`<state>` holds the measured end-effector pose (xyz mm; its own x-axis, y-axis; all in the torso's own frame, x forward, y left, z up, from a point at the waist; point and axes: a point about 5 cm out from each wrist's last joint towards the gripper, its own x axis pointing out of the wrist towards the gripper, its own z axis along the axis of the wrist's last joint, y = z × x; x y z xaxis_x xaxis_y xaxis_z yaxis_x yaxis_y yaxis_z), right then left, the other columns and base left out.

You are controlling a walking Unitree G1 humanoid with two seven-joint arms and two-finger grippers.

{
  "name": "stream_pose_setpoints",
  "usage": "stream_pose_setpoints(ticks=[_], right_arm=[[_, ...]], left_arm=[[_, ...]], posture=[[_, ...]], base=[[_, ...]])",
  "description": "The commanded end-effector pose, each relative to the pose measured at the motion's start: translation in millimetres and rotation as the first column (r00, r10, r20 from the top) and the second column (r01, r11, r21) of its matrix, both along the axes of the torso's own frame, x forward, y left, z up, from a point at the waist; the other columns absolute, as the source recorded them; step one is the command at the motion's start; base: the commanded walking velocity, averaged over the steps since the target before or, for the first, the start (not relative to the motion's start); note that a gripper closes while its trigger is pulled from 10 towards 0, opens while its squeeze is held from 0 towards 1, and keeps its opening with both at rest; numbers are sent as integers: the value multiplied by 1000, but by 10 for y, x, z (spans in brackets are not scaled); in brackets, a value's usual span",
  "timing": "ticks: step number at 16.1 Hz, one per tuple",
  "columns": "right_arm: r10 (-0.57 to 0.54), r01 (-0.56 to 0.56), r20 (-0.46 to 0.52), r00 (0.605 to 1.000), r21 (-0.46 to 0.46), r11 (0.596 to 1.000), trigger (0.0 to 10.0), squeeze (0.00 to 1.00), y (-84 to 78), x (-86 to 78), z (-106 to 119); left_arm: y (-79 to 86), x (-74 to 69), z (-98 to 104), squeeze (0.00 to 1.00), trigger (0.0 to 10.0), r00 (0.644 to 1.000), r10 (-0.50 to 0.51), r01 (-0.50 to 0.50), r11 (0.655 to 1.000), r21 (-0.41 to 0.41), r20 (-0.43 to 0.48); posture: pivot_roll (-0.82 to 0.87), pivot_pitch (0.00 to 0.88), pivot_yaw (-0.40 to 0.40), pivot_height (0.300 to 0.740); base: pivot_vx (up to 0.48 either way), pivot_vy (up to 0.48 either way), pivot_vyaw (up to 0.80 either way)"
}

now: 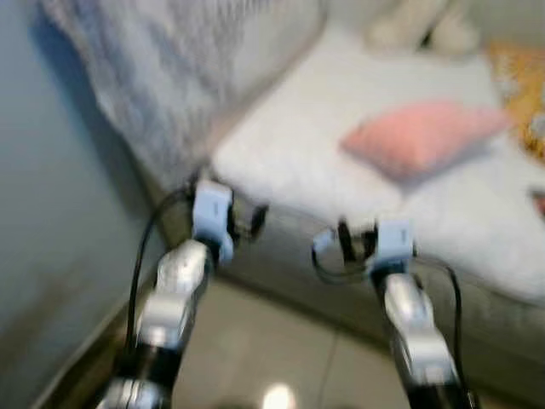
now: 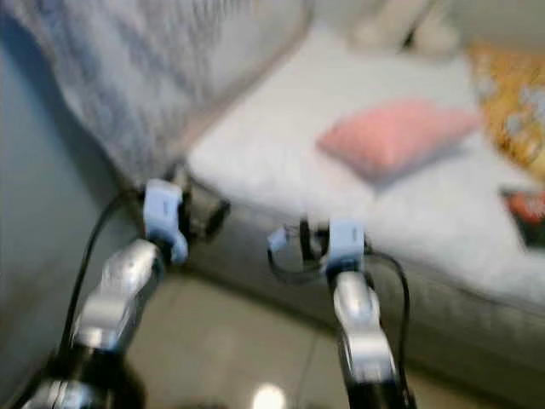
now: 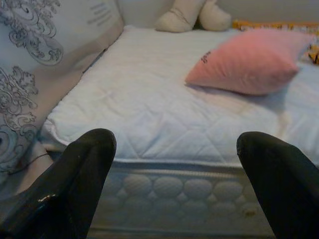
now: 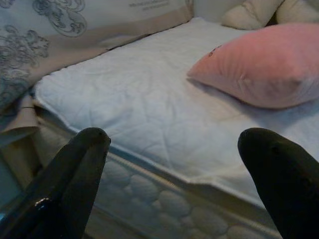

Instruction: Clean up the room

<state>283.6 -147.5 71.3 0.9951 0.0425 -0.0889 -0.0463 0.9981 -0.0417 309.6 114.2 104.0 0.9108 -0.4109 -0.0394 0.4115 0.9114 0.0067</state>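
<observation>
Pillow [image 1: 421, 135] lies on the bed [image 1: 298, 145], at about 1 o'clock from both pincers, long axis running roughly 9-to-3. Right pincer [image 4: 174, 164] is nearer, I'd judge; left pincer [image 3: 174, 164] further off. Both spread wide, grasping nothing, short of the mattress edge.

White quilted mattress [image 3: 149, 114]; patterned blanket [image 3: 30, 74] draped beside it; pale floor [image 1: 255, 349] below

2 silver arms [image 1: 174, 290], pale blue wrists, black cables, black fingers [image 3: 75, 184]
</observation>
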Motion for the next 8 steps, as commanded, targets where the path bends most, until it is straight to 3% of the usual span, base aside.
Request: stream_pose_setpoints(ticks=[1, 4, 8], right_arm=[[-30, 30, 5, 1000, -15, 999, 10000, 0, -66, 10, 30], [-49, 49, 5, 999, -8, 999, 10000, 0, -83, 10, 25], [-79, 79, -5, 997, 11, 997, 10000, 0, -183, 16, 33]], left_arm=[[-74, 45, 108, 0, 10000, 998, -35, 34, 999, 11, 51], [-59, 81, 132, 0, 10000, 999, -20, 21, 999, -26, 48], [61, 117, -33, 0, 10000, 987, 132, -144, 980, -140, -96]], posture=[[-46, 0, 51, 727], [-56, 0, 51, 727], [-89, 0, 48, 727]], base=[[0, 0, 0], [179, -191, 0], [72, 0, 0]])
